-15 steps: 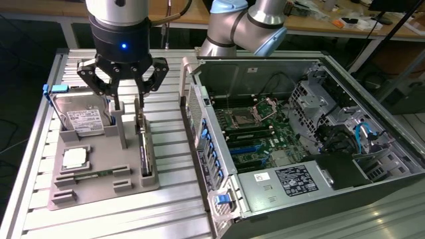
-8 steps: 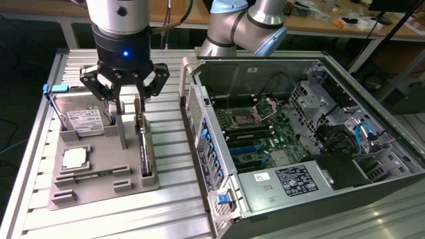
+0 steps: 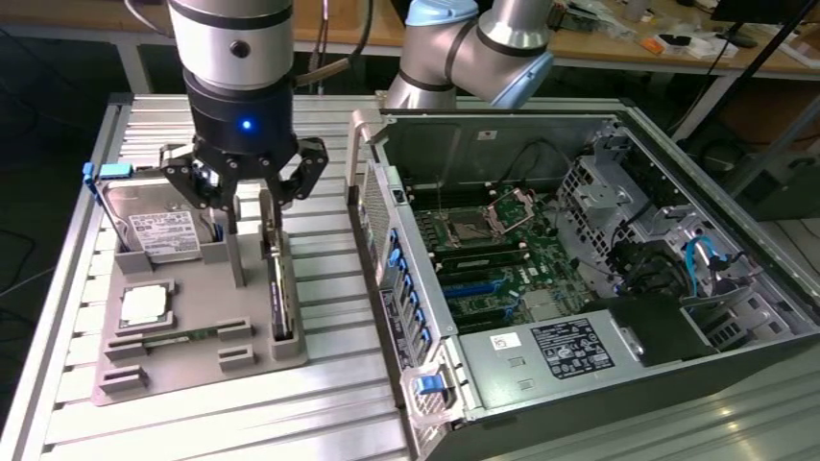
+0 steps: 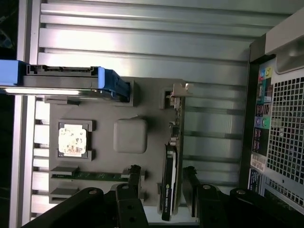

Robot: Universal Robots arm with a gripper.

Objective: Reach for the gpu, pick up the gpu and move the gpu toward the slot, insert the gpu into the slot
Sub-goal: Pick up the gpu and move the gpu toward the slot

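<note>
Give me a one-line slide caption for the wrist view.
Open gripper straddles the gpu, standing on edge in the grey holder, jaws clear of it on both sides.

The worktop [image 3: 192, 423] is all ribbed aluminium slats, catching a fair bit of bright glare. Past its far edge there are wooden benches [image 3: 769, 58] on pale legs [image 3: 133, 65], with small clutter [image 3: 666, 40] on top, maybe tools, hard to tell. The floor [image 3: 38, 192] beside the worktop looks dark.
</note>
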